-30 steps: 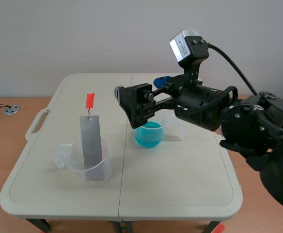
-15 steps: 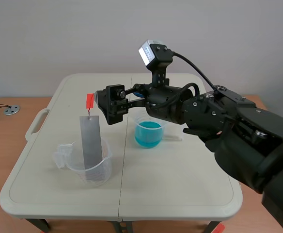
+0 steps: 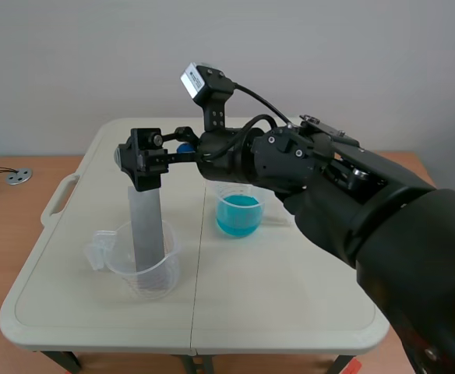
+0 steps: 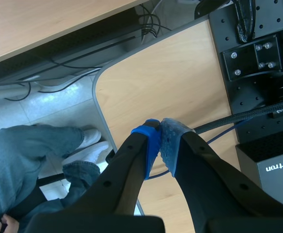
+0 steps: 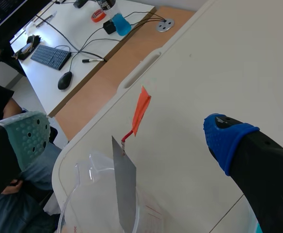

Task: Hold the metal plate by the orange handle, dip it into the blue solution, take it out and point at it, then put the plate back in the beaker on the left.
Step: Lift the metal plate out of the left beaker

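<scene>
Free table [image 3: 197, 257] between beaker [image 3: 146, 271] and blue solution [image 3: 238, 215]

Scene view: I can't see the orange handle [image 5: 140, 112], the right tool [image 3: 136, 160] sits in front of it and covers the metal plate's [image 3: 146, 227] top end. Right wrist view: both fingers show, one at the left edge, the other at the right. The beaker [image 5: 83, 194] under the tool runs off the edge.

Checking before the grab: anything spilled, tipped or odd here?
Nothing stands out: the metal plate stands in the upright left beaker, the blue solution is contained, no spill on the table.
</scene>
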